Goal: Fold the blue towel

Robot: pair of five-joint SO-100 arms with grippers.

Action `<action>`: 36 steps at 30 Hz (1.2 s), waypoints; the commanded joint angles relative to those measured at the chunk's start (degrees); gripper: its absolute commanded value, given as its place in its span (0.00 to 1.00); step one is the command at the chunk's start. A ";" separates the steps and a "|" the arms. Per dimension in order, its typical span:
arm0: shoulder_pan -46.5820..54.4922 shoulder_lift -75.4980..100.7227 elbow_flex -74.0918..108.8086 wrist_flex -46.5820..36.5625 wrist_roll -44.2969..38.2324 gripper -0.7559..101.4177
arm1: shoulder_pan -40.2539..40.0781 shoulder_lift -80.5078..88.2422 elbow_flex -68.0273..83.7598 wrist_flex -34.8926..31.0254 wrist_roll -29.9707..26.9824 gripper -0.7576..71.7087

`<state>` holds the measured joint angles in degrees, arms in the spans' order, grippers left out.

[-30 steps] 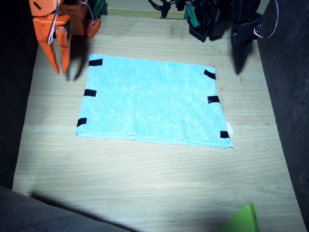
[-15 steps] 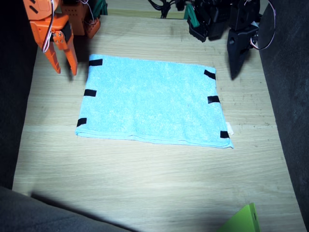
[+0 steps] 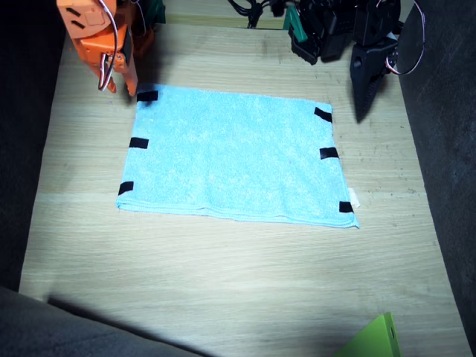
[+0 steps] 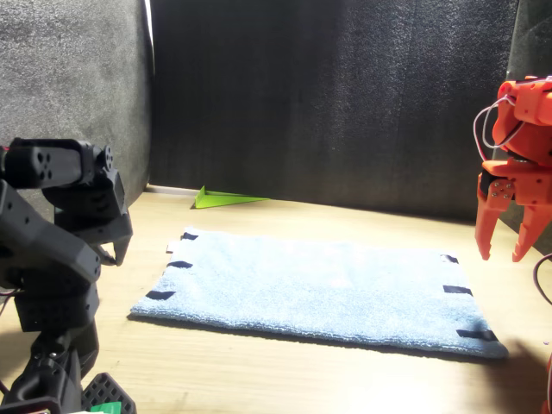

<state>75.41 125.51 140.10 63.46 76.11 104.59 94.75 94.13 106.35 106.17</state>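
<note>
Pale wood makes up the single table (image 3: 223, 290), the largest thing in sight, with dark foam walls (image 4: 345, 95) closing it in. One blue towel (image 3: 234, 156) lies flat and spread out on the middle of the table, its long sides running across the fixed view; its near long edge looks doubled, as if a fold sits there, though the view is too coarse to be sure. Two arms stand at the far edge of the table in the fixed view. One is the orange right arm, whose gripper (image 3: 117, 80) hangs just above the towel's far corner on that side, close to the corner tape tab; in the front view the same gripper (image 4: 503, 241) shows its two fingers spread apart, pointing down and clear of the cloth, with nothing between them. The other is the black left arm, whose gripper (image 3: 364, 93) points down beside the opposite far corner, off the cloth; how wide its jaws stand cannot be told, since black parts blend together in both views. One green wedge-shaped object (image 3: 375, 338) lies at the table's near corner, well apart from the towel. Six small black tape tabs (image 3: 138, 143) mark the towel, three along each short edge. One small white tag (image 3: 355, 200) sticks out near the tab at the near corner on the left arm's side.
</note>
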 commanded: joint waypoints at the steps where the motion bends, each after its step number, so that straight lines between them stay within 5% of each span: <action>1: 0.62 2.20 0.26 -0.44 -0.09 0.01 | 6.24 0.88 -0.18 0.26 2.64 0.30; 20: -0.53 9.40 3.60 0.26 -0.70 0.02 | 0.62 -8.44 10.37 -18.98 -0.09 0.27; 36: -0.53 10.28 4.04 0.44 -0.79 0.04 | 1.14 -15.03 12.04 -23.47 -1.85 0.20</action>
<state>73.56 134.12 143.26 63.37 75.23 105.03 79.80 105.03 82.97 104.41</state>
